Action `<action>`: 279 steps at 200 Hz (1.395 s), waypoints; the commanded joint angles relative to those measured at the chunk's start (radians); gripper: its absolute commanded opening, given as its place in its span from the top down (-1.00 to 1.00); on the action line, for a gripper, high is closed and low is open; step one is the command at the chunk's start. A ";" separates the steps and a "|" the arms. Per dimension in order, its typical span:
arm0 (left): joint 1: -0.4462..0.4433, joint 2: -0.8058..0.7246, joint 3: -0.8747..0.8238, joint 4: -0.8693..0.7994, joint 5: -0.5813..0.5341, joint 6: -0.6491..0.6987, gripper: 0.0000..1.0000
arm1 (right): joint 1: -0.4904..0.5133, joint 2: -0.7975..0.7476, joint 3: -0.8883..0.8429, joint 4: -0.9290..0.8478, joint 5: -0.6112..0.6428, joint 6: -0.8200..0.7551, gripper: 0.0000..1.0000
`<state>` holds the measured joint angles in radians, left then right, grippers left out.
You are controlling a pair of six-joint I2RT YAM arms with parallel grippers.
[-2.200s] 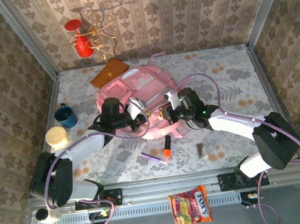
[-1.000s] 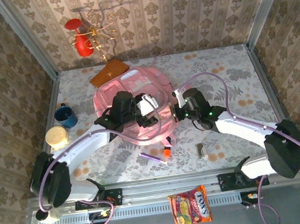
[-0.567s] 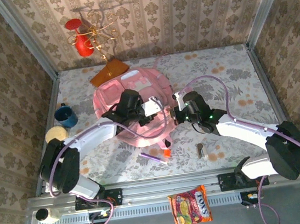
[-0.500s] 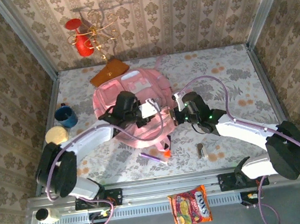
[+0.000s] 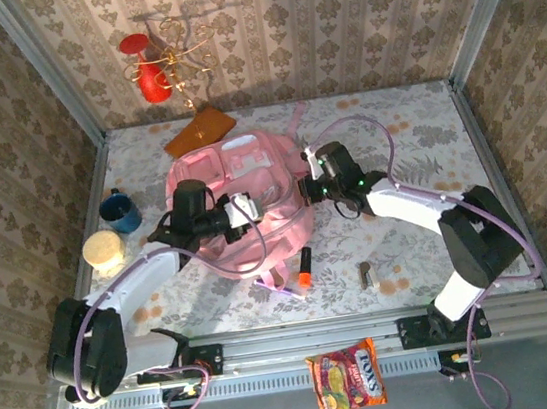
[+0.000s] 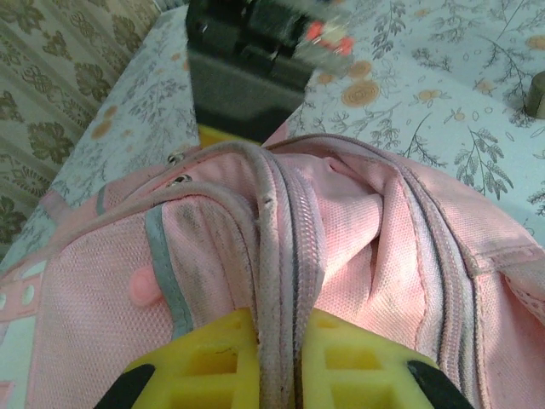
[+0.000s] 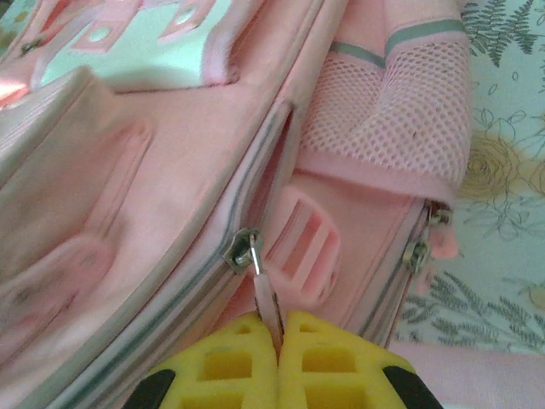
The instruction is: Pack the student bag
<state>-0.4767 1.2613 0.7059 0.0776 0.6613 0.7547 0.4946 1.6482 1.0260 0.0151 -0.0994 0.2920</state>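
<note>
The large soft pink fabric backpack (image 5: 278,222) (image 6: 366,230) (image 7: 162,162) lies just toward eleven o'clock from the middle of the flower-printed table (image 5: 406,137), and I now have it from both sides. My left gripper (image 5: 246,211) (image 6: 277,349), gaping over the bag's middle a second ago, has clenched on a fold of its zipped rim and drawn back toward nine o'clock. My right gripper (image 5: 307,188) (image 7: 278,351), pinched shut throughout, grasps the pale zip pull tab (image 7: 266,298) on the bag's three o'clock side and has shifted toward twelve. The bag moved with us, uncovering the orange-and-black marker (image 5: 305,266) at its six o'clock edge. I judge the bag is braced for unzipping, and I can see nothing packed yet. Counting:
- one backpack
- two grippers, both gripping
- one marker and one purple pen (image 5: 276,287) just beside it
- one small grey metal piece (image 5: 366,275) at five o'clock
- one blue mug (image 5: 120,211) and one tan round lid (image 5: 104,250) at nine
- one brown leather wallet (image 5: 199,131) just beside the bag at eleven
- one gold wire stand (image 5: 181,40) beyond it, with what looks like one red wine glass
- one orange snack packet (image 5: 349,379) past the near rail at six
</note>
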 commanded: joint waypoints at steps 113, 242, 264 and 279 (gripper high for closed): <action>-0.121 0.186 0.327 -0.019 0.215 0.099 1.00 | -0.303 -0.111 -0.101 -0.028 0.210 0.082 1.00; 0.123 0.127 0.198 -0.084 -0.050 0.129 0.92 | -0.114 -0.323 -0.307 0.052 0.191 0.140 1.00; 0.154 0.096 0.139 -0.069 -0.081 0.090 0.81 | -0.086 -0.240 -0.279 0.077 0.178 0.147 1.00; 0.176 0.084 0.097 -0.038 -0.188 0.035 0.65 | -0.031 -0.192 -0.263 0.108 0.163 0.152 1.00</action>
<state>-0.4076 1.3518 0.8604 -0.0269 0.8177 0.8837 0.4252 1.3800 0.7376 0.1078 -0.0513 0.4133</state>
